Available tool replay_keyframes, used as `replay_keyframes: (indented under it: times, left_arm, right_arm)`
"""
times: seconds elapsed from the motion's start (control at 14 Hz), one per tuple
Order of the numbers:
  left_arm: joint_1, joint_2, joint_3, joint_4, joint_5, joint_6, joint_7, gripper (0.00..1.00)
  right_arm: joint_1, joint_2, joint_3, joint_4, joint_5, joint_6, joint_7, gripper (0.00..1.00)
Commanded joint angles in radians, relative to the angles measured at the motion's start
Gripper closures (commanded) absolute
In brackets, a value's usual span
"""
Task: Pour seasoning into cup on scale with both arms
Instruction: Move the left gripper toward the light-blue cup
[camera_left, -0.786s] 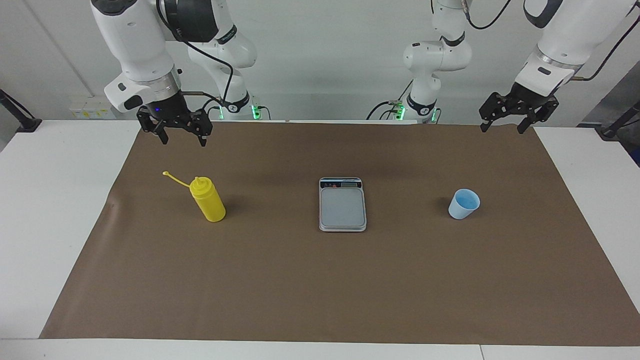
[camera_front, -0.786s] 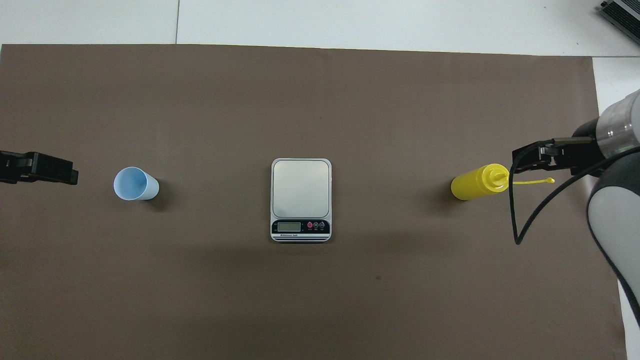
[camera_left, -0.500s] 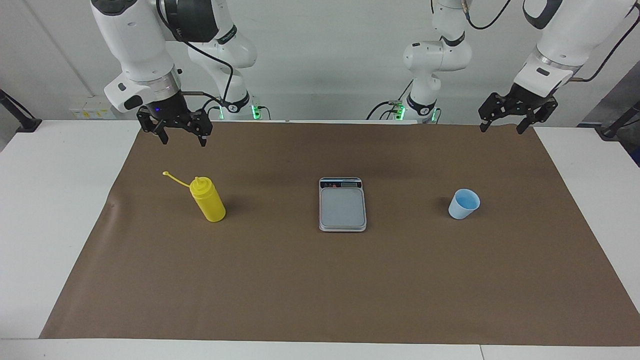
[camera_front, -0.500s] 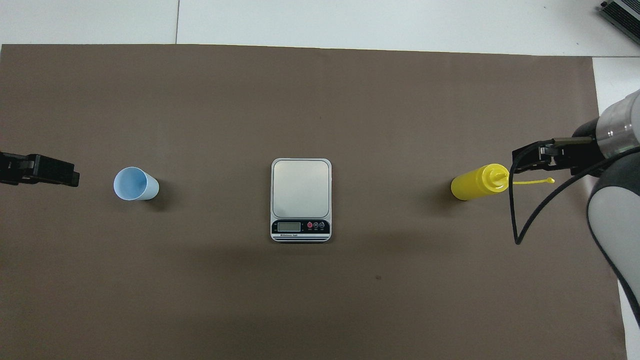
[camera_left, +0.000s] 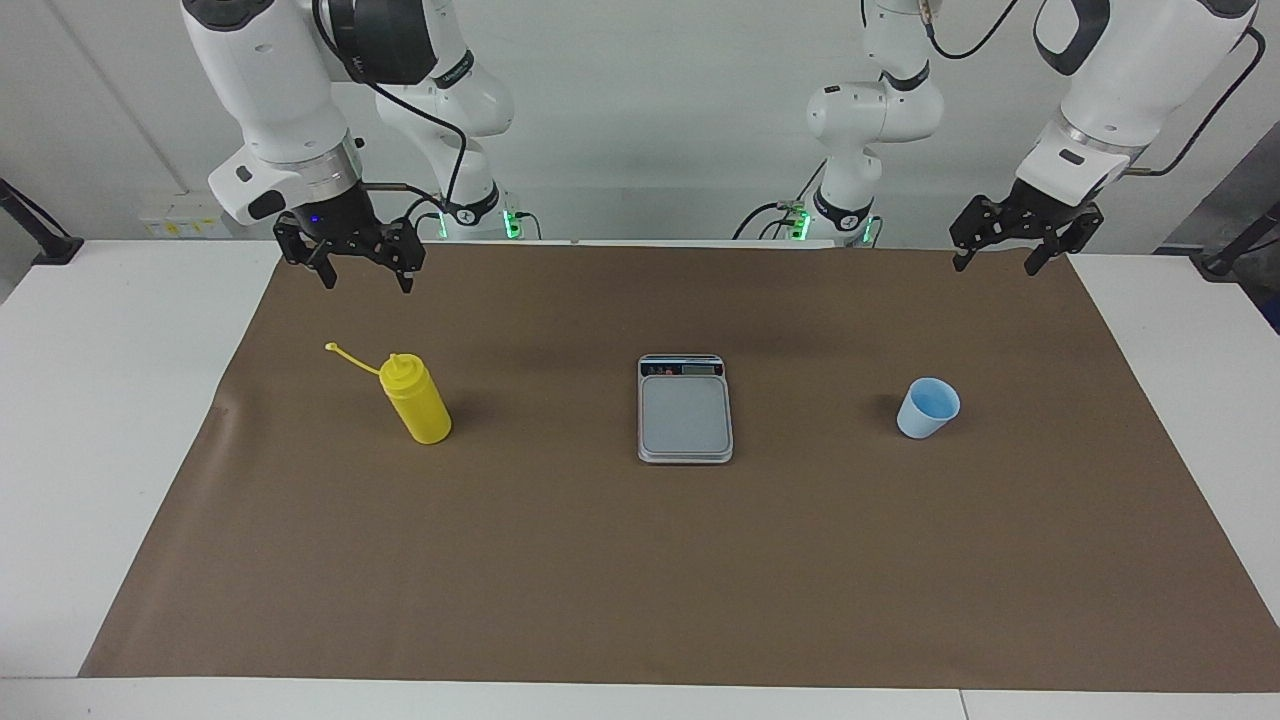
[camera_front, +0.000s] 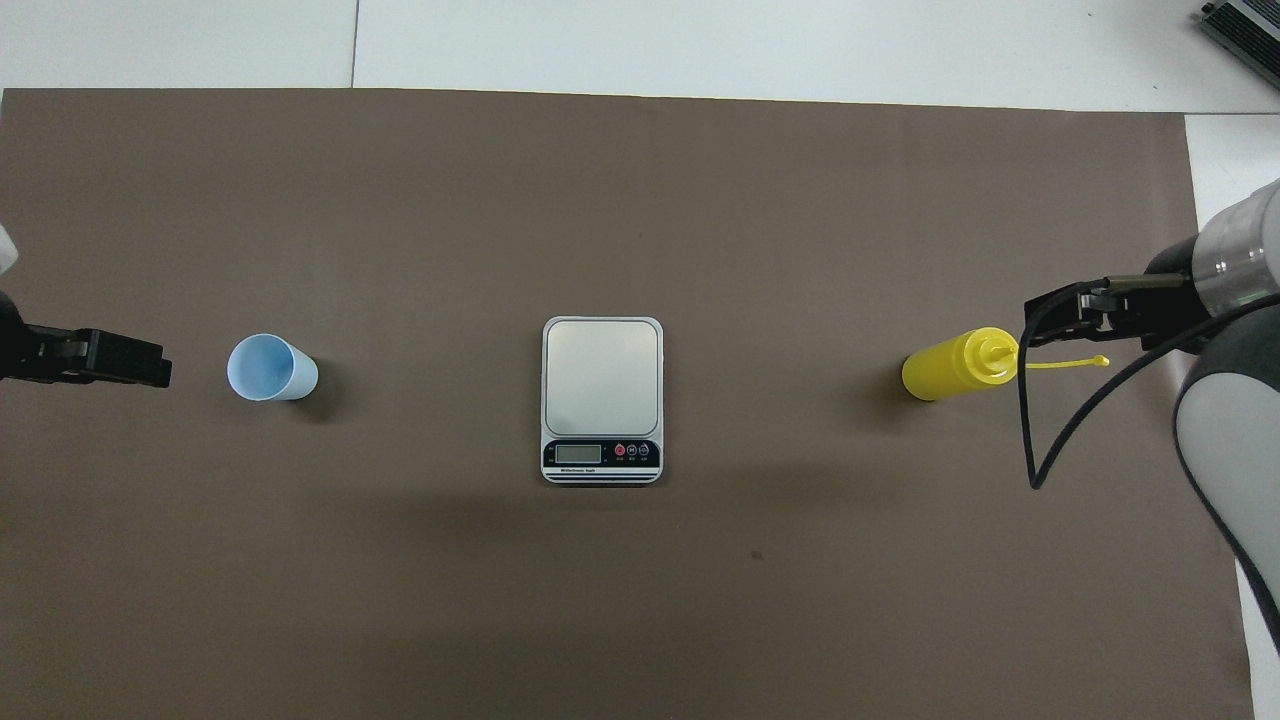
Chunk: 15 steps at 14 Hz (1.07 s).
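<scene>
Brown mat (camera_left: 640, 560) covers white table (camera_left: 90, 430); pale wall (camera_left: 640, 110).

- Sheet (camera_left: 640, 580): matt brown, paper-like, smooth, a slight ripple at one edge.
- Table (camera_left: 90, 420): smooth white.
- Bottle (camera_left: 418, 402): yellow plastic, slight sheen.
- Scale (camera_front: 601, 372): brushed, metal-looking plate; glossy black display strip.
- Cup (camera_left: 928, 407): matt pale blue.
- Arms (camera_left: 270, 90): glossy white shells, black cables.

The scale (camera_left: 685, 410) sits between the seasoning (camera_left: 418, 402) and the cup (camera_left: 928, 407).
</scene>
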Motion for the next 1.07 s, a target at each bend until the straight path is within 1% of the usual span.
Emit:
replay_keyframes:
  times: [0.0, 0.07, 0.29, 0.36, 0.5, 0.57, 0.64, 0.86, 1.0]
  left_arm:
    - [0.034, -0.029, 0.006, -0.047, -0.016, 0.056, 0.016, 0.0]
    - [0.036, -0.02, 0.006, -0.045, -0.016, 0.08, 0.014, 0.0]
    - [0.056, 0.053, 0.007, -0.047, -0.016, 0.157, 0.01, 0.0]
    - [0.076, 0.086, 0.007, -0.047, -0.016, 0.191, 0.008, 0.0]
    - [0.084, 0.161, 0.006, -0.05, -0.016, 0.253, -0.045, 0.0]
    - [0.091, 0.181, 0.006, -0.076, -0.017, 0.275, -0.056, 0.0]
    - [0.102, 0.181, 0.006, -0.121, -0.017, 0.315, -0.058, 0.0]
    - [0.097, 0.157, 0.004, -0.308, -0.017, 0.511, -0.064, 0.0]
    - [0.088, 0.167, 0.004, -0.353, -0.019, 0.565, -0.069, 0.0]
  right_arm:
    - [-0.019, -0.023, 0.007, -0.026, 0.022, 0.012, -0.023, 0.0]
    - [-0.019, -0.023, 0.007, -0.026, 0.022, 0.012, -0.023, 0.0]
    - [-0.019, -0.023, 0.007, -0.026, 0.022, 0.012, -0.025, 0.0]
    - [-0.019, -0.023, 0.007, -0.026, 0.022, 0.012, -0.023, 0.0]
    - [-0.019, -0.023, 0.007, -0.026, 0.022, 0.012, -0.025, 0.0]
    - [-0.019, -0.023, 0.007, -0.026, 0.022, 0.012, -0.023, 0.0]
    - [-0.019, -0.023, 0.007, -0.026, 0.022, 0.012, -0.025, 0.0]
    - [-0.019, -0.023, 0.007, -0.026, 0.022, 0.012, -0.023, 0.0]
    - [-0.019, -0.023, 0.007, -0.026, 0.022, 0.012, -0.025, 0.0]
